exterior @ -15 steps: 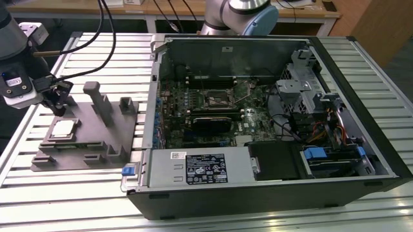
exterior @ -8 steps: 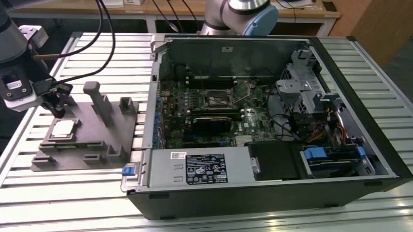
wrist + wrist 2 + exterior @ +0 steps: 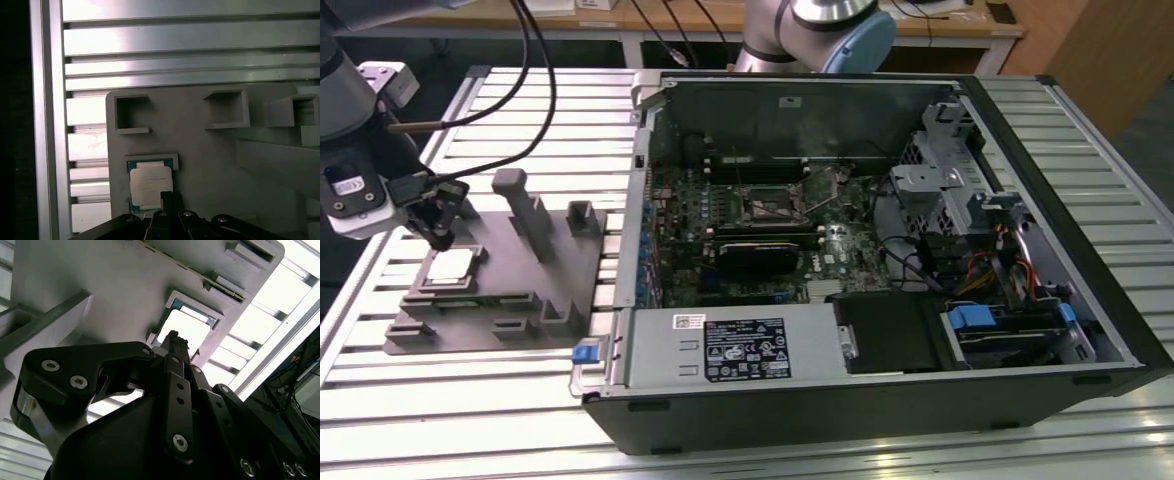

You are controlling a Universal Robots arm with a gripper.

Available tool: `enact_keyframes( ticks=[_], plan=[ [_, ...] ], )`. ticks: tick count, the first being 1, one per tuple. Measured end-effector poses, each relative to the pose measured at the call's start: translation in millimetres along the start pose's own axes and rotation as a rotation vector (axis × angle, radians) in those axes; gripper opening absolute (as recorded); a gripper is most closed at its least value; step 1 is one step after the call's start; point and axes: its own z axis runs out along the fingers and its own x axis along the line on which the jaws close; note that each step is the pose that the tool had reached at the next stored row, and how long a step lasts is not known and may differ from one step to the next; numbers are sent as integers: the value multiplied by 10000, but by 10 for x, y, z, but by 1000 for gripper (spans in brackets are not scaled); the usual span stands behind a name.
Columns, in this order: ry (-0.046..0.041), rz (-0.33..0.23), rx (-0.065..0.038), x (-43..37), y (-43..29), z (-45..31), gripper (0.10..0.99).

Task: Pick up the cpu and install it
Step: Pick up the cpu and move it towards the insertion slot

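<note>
We see the open computer case (image 3: pixel 881 395) lying on the table (image 3: pixel 467 420), board upward for easy reach; beside it the grey fixture (image 3: pixel 520 290) keeps the cpu (image 3: pixel 450 266) flat in a pocket at its outer edge; the gripper (image 3: pixel 438 240) hangs just above it, clenched and empty.

You're getting the exterior view looking steeply down from a distance over the slatted table (image 3: pixel 454 400), taking in the open computer case (image 3: pixel 881 400) and the grey fixture (image 3: pixel 520 275) near the table's edge on the exterior view's left. First wrist view is looking straight down on that fixture, close. Second wrist view is peering along the gripper (image 3: pixel 173 336) at it, closer. All three are sharing the fixture's cpu (image 3: pixel 151 187) pocket.
</note>
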Motion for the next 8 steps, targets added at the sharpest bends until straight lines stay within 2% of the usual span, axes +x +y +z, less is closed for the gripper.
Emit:
enact_keyframes(
  ticks=[8],
  plan=[
    [7, 0, 0, 39, -27, 98, 106]
  ],
)
